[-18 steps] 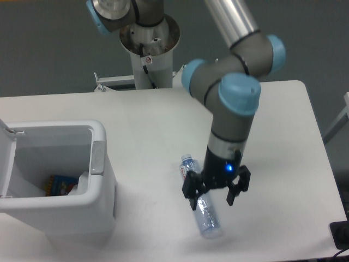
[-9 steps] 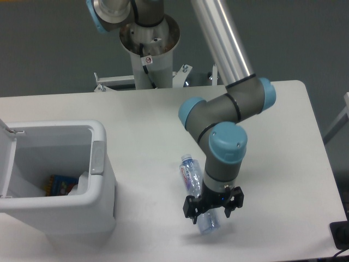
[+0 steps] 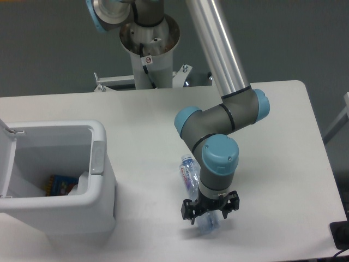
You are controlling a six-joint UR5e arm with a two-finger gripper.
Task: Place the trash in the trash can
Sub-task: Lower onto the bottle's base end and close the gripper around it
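White tabletop (image 3: 272, 136) fills most of the view, with a dark grey wall behind it. Nearest the camera, the gripper (image 3: 210, 207) hangs low over the front part of the table, pointing straight down. Its two black fingers (image 3: 188, 209) straddle the lower end of the clear plastic bottle (image 3: 190, 174), one on each side. Whether they already press on the bottle or only bracket it I cannot tell from this angle. The bottle lies on its side on the table, its capped end pointing away from the camera and up-left, its blue-white label showing just beside the wrist. Its middle is mostly hidden under the gripper.

To the left, at the table's front corner, stands the trash can (image 3: 101, 180), a boxy white bin with a grey latch tab facing the bottle. Its lid (image 3: 6, 158) is swung open on the far left side. Inside the bin, a colourful flat item (image 3: 61, 184) lies at the bottom, next to something pale and crumpled that I cannot make out clearly.

Farther back, the arm (image 3: 218, 117) bends at blue-capped joints and rises as a silver tube out of the top of the view. Behind it, the arm's base column (image 3: 148, 52) stands at the far table edge.
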